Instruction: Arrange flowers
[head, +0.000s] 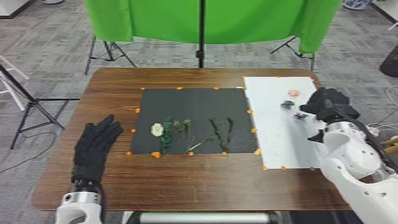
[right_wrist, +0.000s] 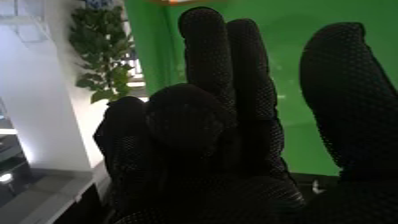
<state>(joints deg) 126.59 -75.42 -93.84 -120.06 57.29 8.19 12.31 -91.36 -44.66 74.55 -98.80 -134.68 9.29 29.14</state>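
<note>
In the head view, my right hand (head: 329, 103) is over the right edge of the white sheet (head: 271, 135), its fingers relaxed. The same hand (right_wrist: 222, 150) in the right wrist view has two fingers curled, the other fingers and thumb straighter, with nothing seen in its grasp. My left hand (head: 96, 142) is raised and open left of the dark mat (head: 195, 97). A pale flower (head: 157, 129) and green stems (head: 166, 136) lie on the mat; other thin stems (head: 216, 133) are farther right. A pink flower (head: 293, 93) and two small dark green pieces (head: 287, 104) are on the white sheet.
Small orange markers (head: 155, 155) line the edges of mat and sheet on the brown table (head: 195, 185). Beyond the table's far edge are a green cloth (head: 151, 20) and a black stand pole (head: 202, 45). A tripod (head: 35, 102) stands at the left.
</note>
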